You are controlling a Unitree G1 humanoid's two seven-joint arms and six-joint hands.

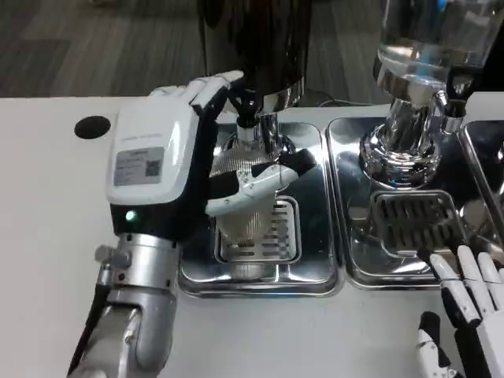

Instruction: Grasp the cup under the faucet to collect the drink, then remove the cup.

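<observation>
Above the left steel drip tray (315, 272), near the bench's far edge, a clear ribbed plastic cup (246, 206) is held under the black faucet (246, 110) by the left hand (197, 157). Whether the drink is collected cannot be told; removal remains. The right hand (468, 303) is rested spread.

A drinks-serving station in an office-like room is suggested: two polished steel drip trays (319, 272) with slotted grates are set on a white table (47, 236), a clear-tanked chrome dispenser (417, 87) stands on one, and grey patterned carpet (87, 47) is seen behind.
</observation>
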